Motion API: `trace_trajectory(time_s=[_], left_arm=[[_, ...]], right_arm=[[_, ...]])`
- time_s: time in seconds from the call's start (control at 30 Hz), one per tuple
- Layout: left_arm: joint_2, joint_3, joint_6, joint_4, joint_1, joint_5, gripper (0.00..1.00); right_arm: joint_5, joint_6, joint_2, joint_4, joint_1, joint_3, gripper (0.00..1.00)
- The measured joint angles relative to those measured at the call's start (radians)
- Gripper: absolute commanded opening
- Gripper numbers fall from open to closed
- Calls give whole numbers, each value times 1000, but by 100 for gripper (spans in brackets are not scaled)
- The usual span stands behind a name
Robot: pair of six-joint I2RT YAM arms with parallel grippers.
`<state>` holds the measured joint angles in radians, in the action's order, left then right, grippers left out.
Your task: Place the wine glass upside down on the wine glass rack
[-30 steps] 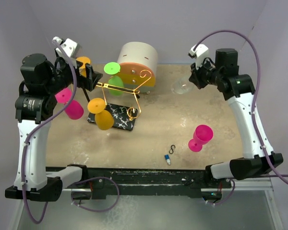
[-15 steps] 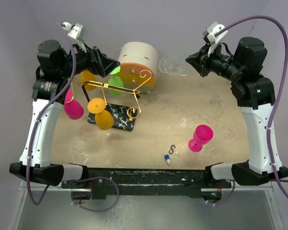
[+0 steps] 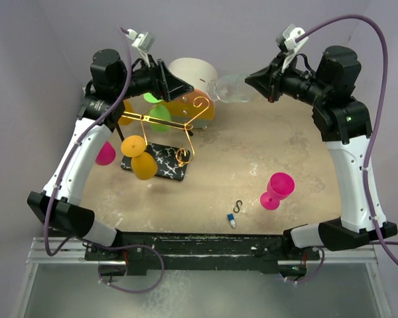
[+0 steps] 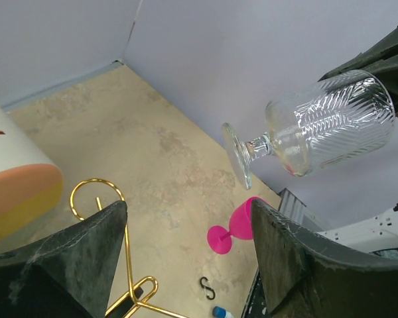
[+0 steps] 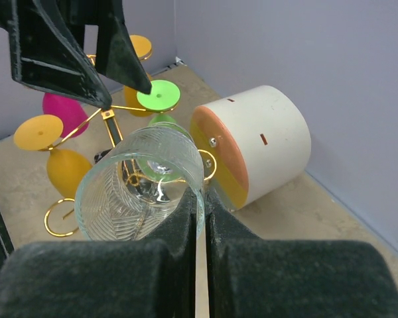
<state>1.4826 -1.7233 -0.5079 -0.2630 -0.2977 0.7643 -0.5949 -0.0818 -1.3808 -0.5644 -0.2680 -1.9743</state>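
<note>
My right gripper [image 3: 257, 83] is shut on the rim of a clear ribbed wine glass [image 3: 231, 89]. It holds the glass on its side in the air, foot pointing left, beside the cream box. The right wrist view looks into the bowl [image 5: 142, 182] between my shut fingers [image 5: 202, 205]. The gold wire rack [image 3: 167, 123] stands on its black marbled base [image 3: 160, 164], with orange, green and pink glasses hanging upside down. My left gripper [image 3: 180, 86] is open and empty, raised above the rack and facing the clear glass [image 4: 318, 126]. A gold hook [image 4: 96, 195] shows below it.
A round cream drawer box [image 3: 194, 78] with an orange front lies behind the rack. A pink wine glass [image 3: 276, 190] stands upright at the right of the table. A black S-hook [image 3: 238, 206] and a small blue-and-white piece [image 3: 231, 220] lie near the front.
My right gripper has lifted the clear glass and carried it left towards the box. My left gripper has swung right, from beside the rack to above it.
</note>
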Motion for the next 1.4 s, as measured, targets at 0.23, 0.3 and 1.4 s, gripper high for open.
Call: trace_trajectory(time_s=[0.23, 0.3, 1.4], left_arm=[[56, -2, -63, 39, -46, 33, 73], [62, -3, -77, 42, -56, 39, 70], [165, -66, -127, 15, -122, 40, 21]], right_arm=[[-1, 11, 0, 24, -10, 11, 0], [-1, 12, 0, 27, -14, 17, 0], [61, -25, -14, 32, -60, 58, 0]])
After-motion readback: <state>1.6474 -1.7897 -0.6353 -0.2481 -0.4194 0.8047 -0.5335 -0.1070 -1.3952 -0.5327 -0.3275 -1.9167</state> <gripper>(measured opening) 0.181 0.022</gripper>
